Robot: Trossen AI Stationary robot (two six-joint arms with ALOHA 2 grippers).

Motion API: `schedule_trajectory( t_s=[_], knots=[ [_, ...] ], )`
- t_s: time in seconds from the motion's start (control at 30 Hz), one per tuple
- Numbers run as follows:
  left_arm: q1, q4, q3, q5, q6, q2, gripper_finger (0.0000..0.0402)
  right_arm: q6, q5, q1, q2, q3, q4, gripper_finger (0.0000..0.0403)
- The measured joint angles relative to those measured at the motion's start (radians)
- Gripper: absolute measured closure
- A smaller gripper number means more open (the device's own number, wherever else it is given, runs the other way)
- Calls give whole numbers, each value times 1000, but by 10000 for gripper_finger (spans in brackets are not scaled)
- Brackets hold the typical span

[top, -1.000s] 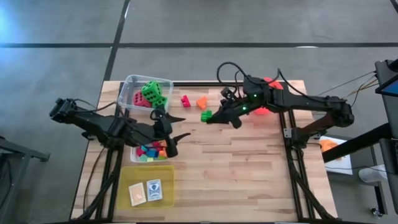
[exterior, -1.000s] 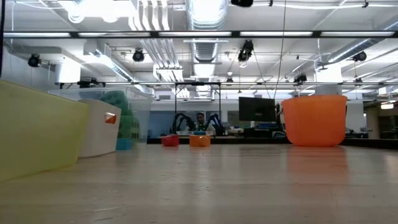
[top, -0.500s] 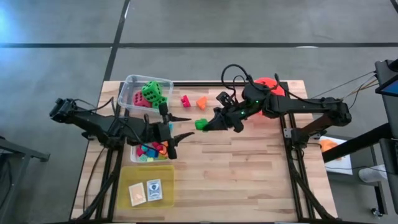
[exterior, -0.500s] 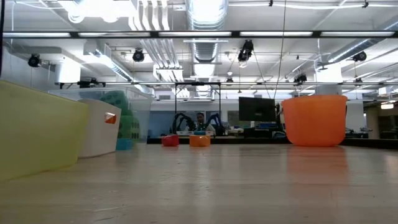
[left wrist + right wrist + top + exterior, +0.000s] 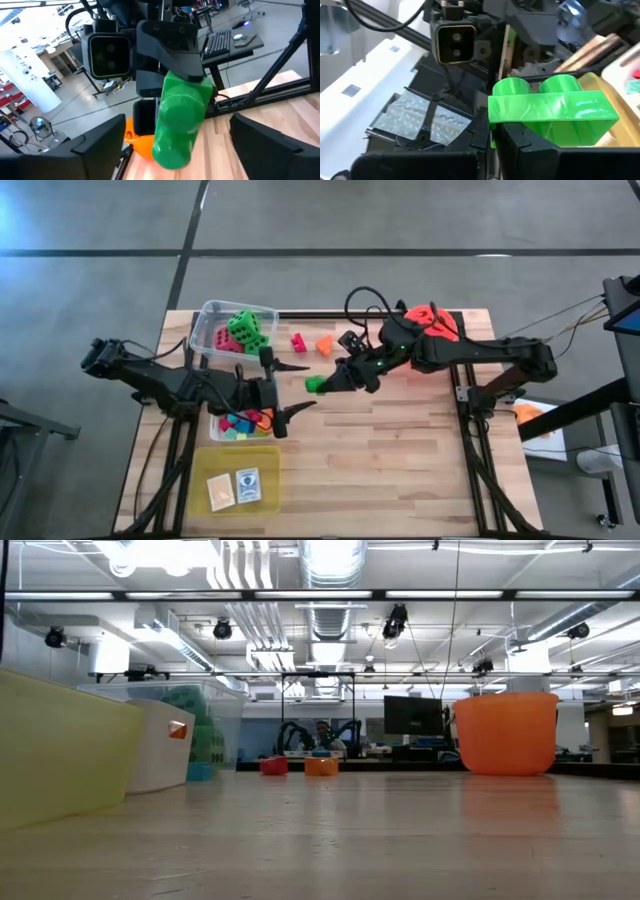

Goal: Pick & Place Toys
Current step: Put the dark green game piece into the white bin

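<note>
Over the last second the right gripper (image 5: 322, 383) has carried the green block (image 5: 315, 384) leftward and a little nearer across the table, from beside the orange block (image 5: 324, 345) out toward the left arm. The left gripper (image 5: 291, 387) has spread its fingers wider, one tip now pointing farther back and the other nearer, so the green block hangs just beyond its gaping jaws, clamped by the right fingers.

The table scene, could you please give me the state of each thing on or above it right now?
Left gripper: open, empty, facing the block.
Right gripper: shut on the green block.
Green block: held above the table.
Dice tub: holds dice.
Orange block: resting on the table.
</note>
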Motion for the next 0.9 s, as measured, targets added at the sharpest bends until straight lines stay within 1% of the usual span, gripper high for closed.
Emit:
schedule_trajectory(
  t_s=[0.07,0.17,0.3,0.4,0.53,0.7,0.9],
  knots=[
    [0,16,0,8,-2,4,43,12,0,5,4,1,26,390],
    [1,26,0,55,-13,3,27,15,0,6,6,3,52,390],
    [1,26,0,86,-49,4,24,23,0,9,9,3,84,390],
    [2,32,0,88,-74,4,27,25,0,12,9,3,98,390],
    [3,65,0,88,-104,2,55,21,0,17,11,3,94,390],
    [8,60,0,90,-122,2,112,19,1,20,11,3,102,390],
    [14,60,0,144,-135,2,172,18,0,27,11,3,121,390]
  ],
)
